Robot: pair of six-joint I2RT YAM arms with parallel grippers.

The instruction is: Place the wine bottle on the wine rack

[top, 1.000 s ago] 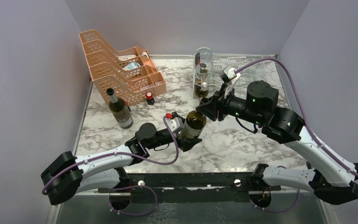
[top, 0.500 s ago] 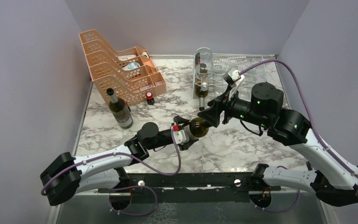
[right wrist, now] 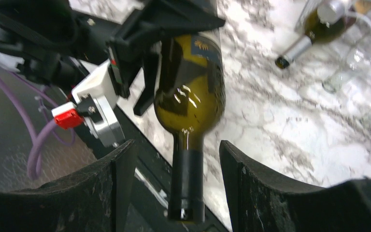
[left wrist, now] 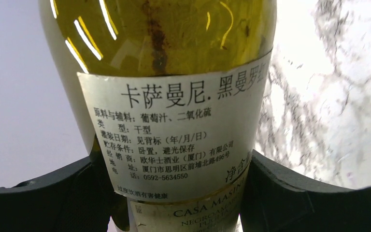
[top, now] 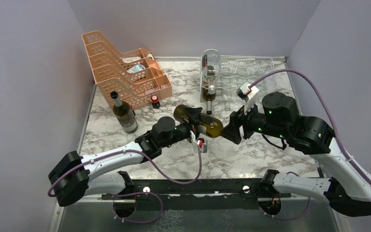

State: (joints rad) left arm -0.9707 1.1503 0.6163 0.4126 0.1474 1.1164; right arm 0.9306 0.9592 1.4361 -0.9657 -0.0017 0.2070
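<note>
A dark green wine bottle [top: 207, 124] with a pale label lies level above the table, its neck pointing right. My left gripper [top: 194, 123] is shut on its body; in the left wrist view the black pads [left wrist: 299, 193] press both sides of the labelled bottle [left wrist: 174, 96]. My right gripper [top: 231, 130] is open around the bottle's neck [right wrist: 188, 179], with a gap on each side between the fingers [right wrist: 251, 183] and the glass. The silver wire wine rack [top: 244, 72] stands at the back right, apart from the held bottle.
Two bottles [top: 211, 84] lie in the rack's left cradles, also seen in the right wrist view [right wrist: 319, 26]. A second dark bottle [top: 124, 113] stands upright at the left. Orange perforated trays [top: 121, 65] stand at the back left, with a small red-capped item [top: 155, 100] in front.
The left arm has turned the bottle to lie level and carried it back and up. The right gripper has drawn back to the right and now straddles the neck.
</note>
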